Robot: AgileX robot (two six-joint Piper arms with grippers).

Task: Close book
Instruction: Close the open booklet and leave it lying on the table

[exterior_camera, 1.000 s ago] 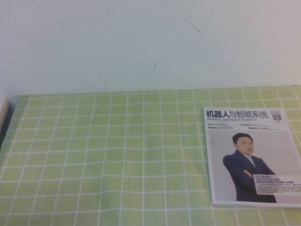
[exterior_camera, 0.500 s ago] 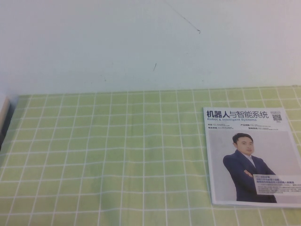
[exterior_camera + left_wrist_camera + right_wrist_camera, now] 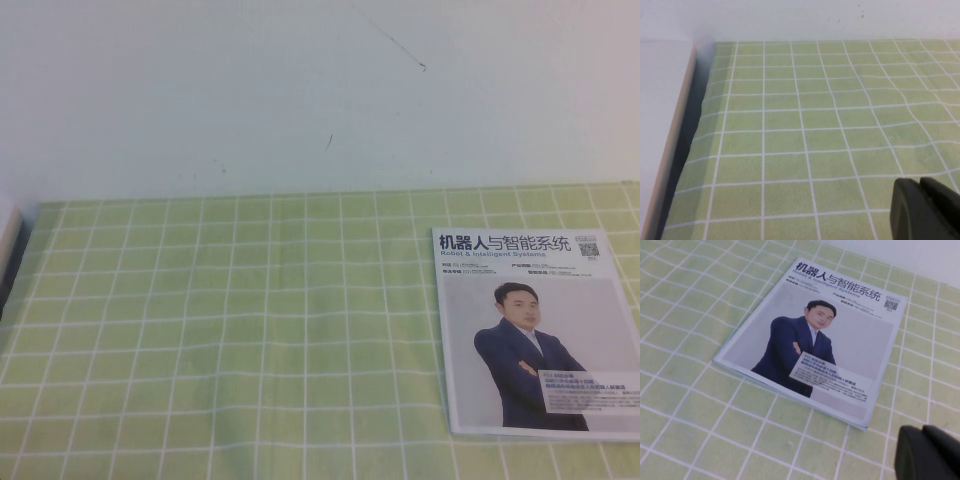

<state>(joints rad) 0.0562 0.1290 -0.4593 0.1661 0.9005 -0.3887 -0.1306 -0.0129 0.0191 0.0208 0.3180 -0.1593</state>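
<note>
High view, left side: a white panel (image 3: 7, 228) stands at the table's left edge, with a dark gap between it and the green checked tablecloth (image 3: 250, 330). A pale wall (image 3: 300, 90) runs behind.

Left gripper (image 3: 921, 202): seen in the left wrist view as a dark shape low over bare cloth, near the table's left side, apart from the white panel (image 3: 660, 125). Whether this claw is wide or narrow cannot be told.

Right side: the book (image 3: 535, 335) lies flat on the cloth, closed, front cover up, showing a man in a dark suit under a printed title. Its right edge runs out of the high view.

Right gripper (image 3: 926, 452): seen in the right wrist view above the cloth, near one corner of the book (image 3: 815, 335), not touching it. Its claw state cannot be told either.
</note>
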